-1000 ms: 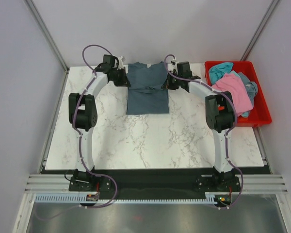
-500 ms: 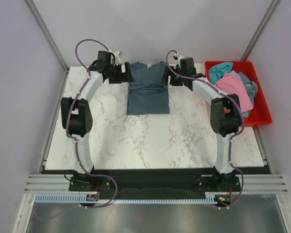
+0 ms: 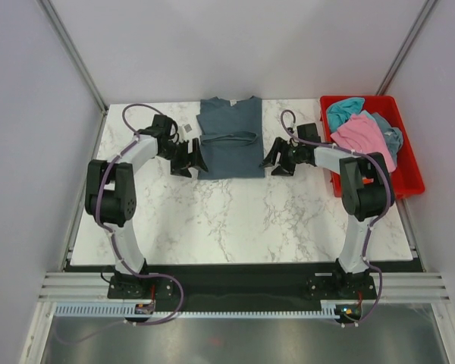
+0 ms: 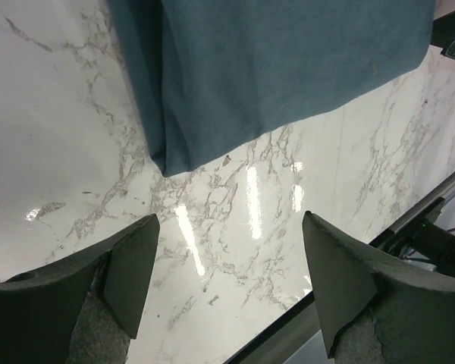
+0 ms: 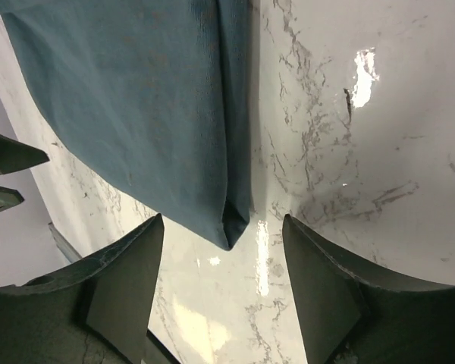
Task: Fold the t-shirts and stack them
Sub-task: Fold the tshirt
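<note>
I see the slate-blue t-shirt (image 3: 229,140) lying folded at the far centre of the marble table (image 3: 235,220). The left gripper (image 4: 229,224) and right gripper (image 5: 221,220) flank its near corners, both spread wide and empty. The red bin (image 3: 411,176) holds a crumpled pink t-shirt (image 3: 364,140) and a teal t-shirt (image 3: 345,108).

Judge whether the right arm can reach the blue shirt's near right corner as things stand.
Probably yes. The right gripper hangs open just beside the slate-blue shirt, whose corner shows just ahead of the spread jaws in the wrist view, with only bare table around it.
</note>
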You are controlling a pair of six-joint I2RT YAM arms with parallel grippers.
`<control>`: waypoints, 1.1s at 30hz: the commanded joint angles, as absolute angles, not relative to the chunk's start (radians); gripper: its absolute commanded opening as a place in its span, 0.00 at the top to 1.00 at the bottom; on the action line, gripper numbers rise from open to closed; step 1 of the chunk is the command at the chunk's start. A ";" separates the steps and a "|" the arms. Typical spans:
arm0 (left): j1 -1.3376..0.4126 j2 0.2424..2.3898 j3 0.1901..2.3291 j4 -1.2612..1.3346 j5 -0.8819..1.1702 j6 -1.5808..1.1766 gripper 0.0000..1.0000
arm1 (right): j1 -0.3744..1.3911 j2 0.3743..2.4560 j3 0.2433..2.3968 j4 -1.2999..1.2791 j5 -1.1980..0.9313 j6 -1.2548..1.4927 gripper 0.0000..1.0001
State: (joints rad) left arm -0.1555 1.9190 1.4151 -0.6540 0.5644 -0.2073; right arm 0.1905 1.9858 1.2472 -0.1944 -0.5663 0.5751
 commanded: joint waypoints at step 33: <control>-0.135 2.114 1.485 -0.597 0.632 -0.279 0.17 | 0.193 1.997 1.134 -0.106 -0.637 0.687 0.33</control>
State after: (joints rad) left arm -0.1383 2.0846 1.4616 -0.6212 0.6247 -0.2565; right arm 0.1925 2.0045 1.1595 -0.0963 -0.6815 0.6952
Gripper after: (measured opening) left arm 0.829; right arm 0.674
